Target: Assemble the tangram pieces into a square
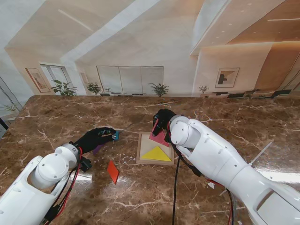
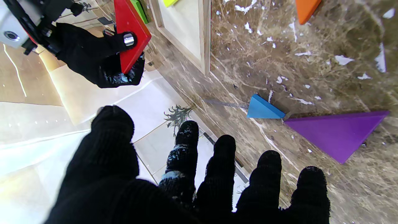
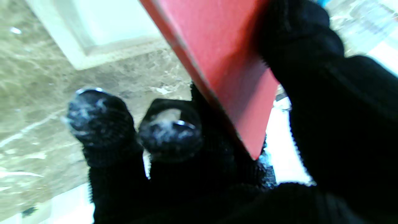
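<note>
My white right arm (image 1: pixel 225 164) is filling the near right of the stand view and hiding part of the shallow pale wooden square tray (image 1: pixel 143 150) on the brown marble desk (image 1: pixel 70 117). My right hand (image 1: pixel 161 121), in its black glove, is gripping the flat red triangular tangram piece (image 1: pixel 159 138) over the tray's far right corner; in the right wrist view the thumb and fingers (image 3: pixel 168 133) are pinching it, tilted on edge, and its upper part is running out of frame. A flat yellow triangle (image 1: pixel 156 153) is lying in the tray. I am seeing a green sliver (image 2: pixel 139 9) behind the red piece, too cropped to name its shape. My left hand (image 1: pixel 96 137) is hovering with fingers (image 2: pixel 183 149) spread, holding nothing, over a small blue triangle (image 2: pixel 262 109) and a larger purple triangle (image 2: pixel 337 133), which are lying nearly corner to corner. An orange piece (image 1: pixel 112 171) is lying apart, nearer to me.
</note>
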`<action>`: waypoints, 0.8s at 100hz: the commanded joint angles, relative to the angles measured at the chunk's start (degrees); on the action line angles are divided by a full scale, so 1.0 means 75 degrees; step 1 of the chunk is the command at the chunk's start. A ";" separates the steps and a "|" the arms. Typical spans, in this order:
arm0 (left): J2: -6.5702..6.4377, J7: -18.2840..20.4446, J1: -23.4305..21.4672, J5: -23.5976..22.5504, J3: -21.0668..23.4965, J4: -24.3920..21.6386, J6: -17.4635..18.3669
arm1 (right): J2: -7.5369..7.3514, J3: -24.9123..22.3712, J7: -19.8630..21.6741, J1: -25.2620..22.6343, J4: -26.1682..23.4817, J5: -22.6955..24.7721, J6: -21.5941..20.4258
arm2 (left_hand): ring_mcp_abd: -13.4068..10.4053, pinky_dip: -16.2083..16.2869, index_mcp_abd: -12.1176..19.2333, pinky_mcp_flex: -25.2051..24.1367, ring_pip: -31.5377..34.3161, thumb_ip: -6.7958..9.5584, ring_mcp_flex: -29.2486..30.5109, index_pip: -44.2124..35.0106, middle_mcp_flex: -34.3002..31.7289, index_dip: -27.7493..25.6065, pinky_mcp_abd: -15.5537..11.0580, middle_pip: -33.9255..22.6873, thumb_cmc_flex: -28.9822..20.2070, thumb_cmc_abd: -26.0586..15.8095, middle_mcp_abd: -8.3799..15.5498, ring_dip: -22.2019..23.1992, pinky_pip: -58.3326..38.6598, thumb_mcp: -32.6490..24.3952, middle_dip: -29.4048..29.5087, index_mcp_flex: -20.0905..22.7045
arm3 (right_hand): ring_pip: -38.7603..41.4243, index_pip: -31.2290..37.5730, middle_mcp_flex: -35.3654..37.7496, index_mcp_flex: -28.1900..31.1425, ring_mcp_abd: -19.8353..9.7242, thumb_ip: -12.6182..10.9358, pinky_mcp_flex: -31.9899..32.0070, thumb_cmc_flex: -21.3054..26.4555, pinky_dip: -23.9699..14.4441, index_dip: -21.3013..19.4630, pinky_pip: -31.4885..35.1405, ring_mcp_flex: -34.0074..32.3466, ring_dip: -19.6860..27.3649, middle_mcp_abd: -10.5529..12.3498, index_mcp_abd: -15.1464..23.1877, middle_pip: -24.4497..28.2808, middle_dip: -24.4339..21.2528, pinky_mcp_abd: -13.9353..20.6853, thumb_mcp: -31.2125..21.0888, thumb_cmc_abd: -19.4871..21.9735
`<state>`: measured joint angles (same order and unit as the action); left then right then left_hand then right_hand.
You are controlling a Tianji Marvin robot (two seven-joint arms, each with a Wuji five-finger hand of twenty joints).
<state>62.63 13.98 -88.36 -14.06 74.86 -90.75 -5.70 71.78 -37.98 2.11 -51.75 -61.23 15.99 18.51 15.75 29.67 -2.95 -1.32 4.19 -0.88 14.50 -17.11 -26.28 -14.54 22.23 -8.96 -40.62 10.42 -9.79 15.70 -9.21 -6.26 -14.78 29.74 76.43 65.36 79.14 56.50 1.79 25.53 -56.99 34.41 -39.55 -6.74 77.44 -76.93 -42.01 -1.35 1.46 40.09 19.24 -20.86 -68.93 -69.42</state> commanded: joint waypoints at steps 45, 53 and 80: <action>-0.0007 0.0103 0.0009 0.0069 -0.0035 0.0176 -0.0035 | 0.0332 0.0345 -0.0235 0.0018 0.0447 0.0054 0.0682 | -0.0133 0.0180 0.0140 -0.0095 -0.0160 0.0164 -0.0041 0.0058 -0.0076 0.0157 -0.0162 0.0014 -0.0262 -0.0252 0.0014 -0.0075 0.0232 0.0202 0.0035 0.0004 | 0.0209 0.0824 0.0617 0.0192 -0.0597 -0.0544 -0.0017 0.0312 -0.0177 -0.0152 0.0354 0.0173 0.0032 -0.0004 0.0331 0.0446 0.0100 -0.0024 -0.0486 0.0487; -0.0003 0.0086 -0.0009 0.0074 -0.0028 0.0151 -0.0045 | 0.0334 0.0346 -0.0254 0.0011 0.0515 0.0070 0.0661 | -0.0131 0.0181 0.0146 -0.0092 -0.0164 0.0163 -0.0049 0.0061 -0.0080 0.0158 -0.0161 0.0013 -0.0256 -0.0256 0.0023 -0.0076 0.0230 0.0208 0.0034 0.0000 | 0.0203 0.0843 0.0611 0.0132 -0.0598 -0.0547 0.0024 0.0290 -0.0173 -0.0174 0.0352 0.0174 0.0039 0.0036 0.0389 0.0408 0.0078 0.0026 -0.0477 0.0545; -0.0006 0.0102 -0.0031 0.0077 -0.0029 0.0089 -0.0128 | 0.0338 0.0408 -0.0285 0.0012 0.0701 0.0169 0.0659 | -0.0125 0.0182 0.0139 -0.0095 -0.0163 0.0163 -0.0044 0.0063 -0.0082 0.0160 -0.0161 0.0016 -0.0255 -0.0256 0.0015 -0.0074 0.0231 0.0214 0.0035 0.0008 | 0.0128 0.0917 0.0615 -0.0035 -0.0646 -0.0560 0.0136 0.0197 -0.0192 -0.0211 0.0423 0.0170 0.0094 0.0166 0.0600 0.0296 0.0049 0.0211 -0.0416 0.0719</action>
<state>62.63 14.57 -88.29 -13.48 74.83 -89.94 -6.39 74.16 -35.25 -0.67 -51.38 -57.05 17.36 23.31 15.75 29.67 -2.95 -1.32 4.19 -0.88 14.50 -17.11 -26.28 -14.54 22.22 -8.96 -40.62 10.42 -9.79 15.70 -9.21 -6.26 -14.78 29.73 76.43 65.35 79.14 55.86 1.79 25.53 -55.93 34.40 -40.05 -6.75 77.82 -76.93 -41.78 -1.35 1.44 39.74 19.24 -19.83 -68.60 -68.12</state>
